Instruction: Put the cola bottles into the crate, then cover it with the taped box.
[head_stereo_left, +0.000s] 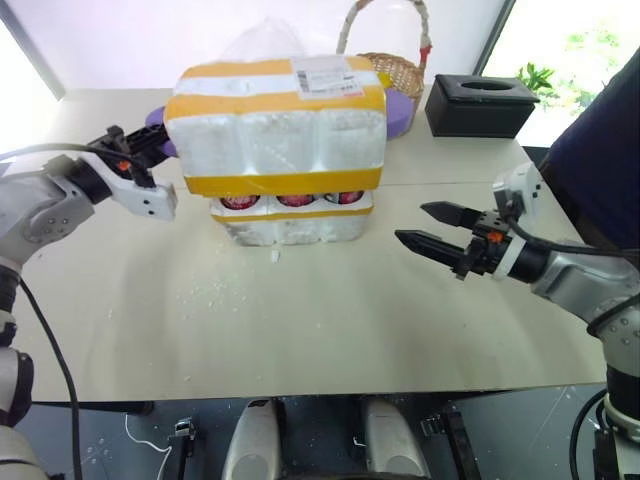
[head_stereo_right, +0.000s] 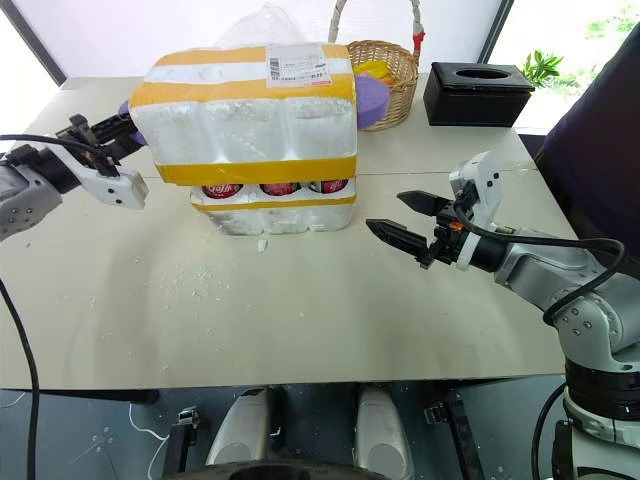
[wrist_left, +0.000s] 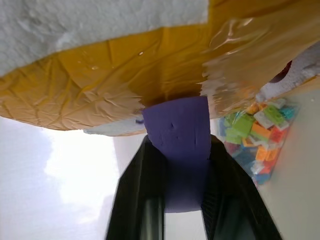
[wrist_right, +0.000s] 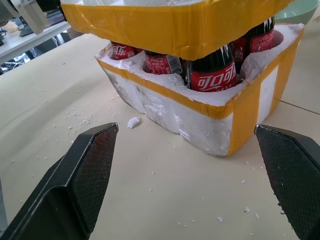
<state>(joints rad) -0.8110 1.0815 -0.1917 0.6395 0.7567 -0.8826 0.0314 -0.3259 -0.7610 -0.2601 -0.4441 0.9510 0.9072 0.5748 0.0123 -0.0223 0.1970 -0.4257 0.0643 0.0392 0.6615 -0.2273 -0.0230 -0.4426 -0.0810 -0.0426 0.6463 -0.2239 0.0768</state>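
The taped box (head_stereo_left: 275, 125), white styrofoam with yellow-orange bands and a label on top, sits over the crate (head_stereo_left: 290, 228) at the table's middle back. It leaves a slit in which the red labels of the cola bottles (head_stereo_left: 295, 200) show. In the right wrist view the bottles (wrist_right: 212, 75) stand in the crate's wells under the box's taped rim. My left gripper (head_stereo_left: 160, 148) is at the box's left end, fingers slightly apart, a purple thing (wrist_left: 177, 135) showing through the gap. My right gripper (head_stereo_left: 410, 222) hovers open to the right of the crate, apart from it.
Behind the box are a wicker basket (head_stereo_left: 395, 70) and a black tissue box (head_stereo_left: 480, 100). A bag of coloured bricks (wrist_left: 255, 142) lies near the box's far side. Styrofoam crumbs (head_stereo_left: 215, 295) dot the table. A person's dark sleeve (head_stereo_left: 600, 150) is at the right.
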